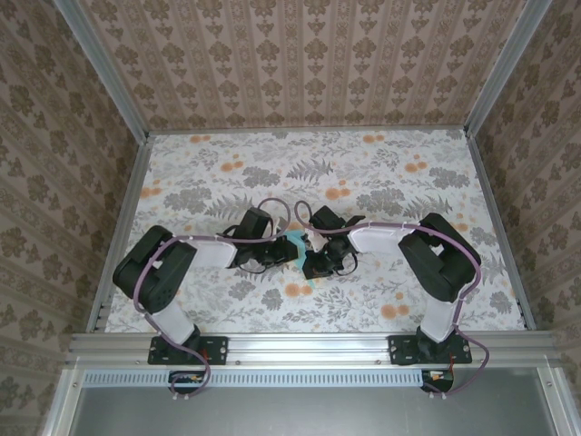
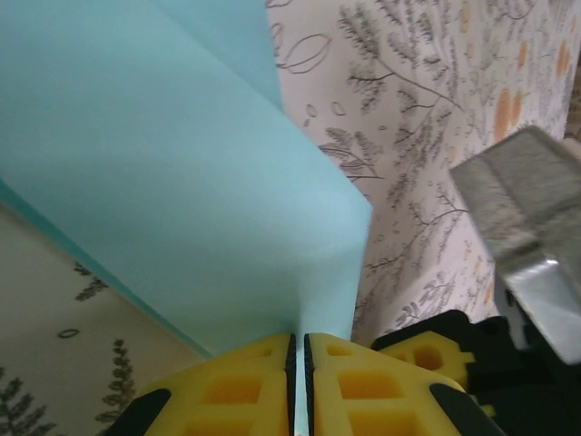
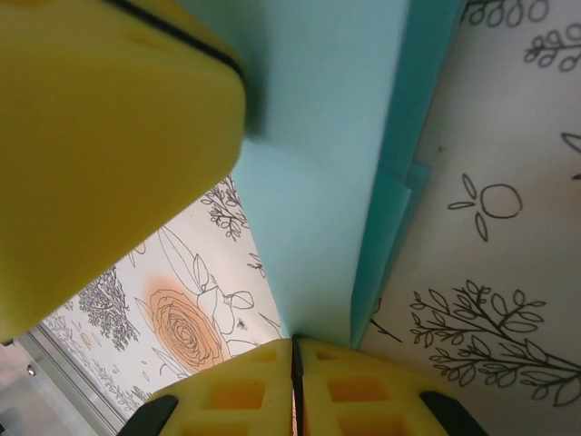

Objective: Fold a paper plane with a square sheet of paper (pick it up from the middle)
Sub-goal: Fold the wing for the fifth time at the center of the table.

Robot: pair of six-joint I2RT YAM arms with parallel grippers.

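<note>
The turquoise sheet of paper [image 1: 296, 245] is folded into layers and held up between my two grippers over the middle of the table. In the left wrist view the paper [image 2: 182, 182] rises from my left gripper [image 2: 300, 368], whose yellow fingers [image 2: 231, 386] are shut on its lower edge. My right gripper [image 3: 295, 363] is likewise shut on the paper [image 3: 318, 136], with a folded layer edge [image 3: 399, 200] running beside it. Seen from above, the left gripper [image 1: 280, 254] and right gripper [image 1: 314, 260] almost touch. A yellow finger of the left gripper [image 3: 109, 136] looms close in the right wrist view.
The floral tablecloth [image 1: 363, 173] covers the table, enclosed by patterned walls [image 1: 309, 54] and an aluminium rail [image 1: 309, 345] at the near edge. Part of the right gripper [image 2: 427, 359] and a grey metal piece [image 2: 522, 236] sit close on the right in the left wrist view.
</note>
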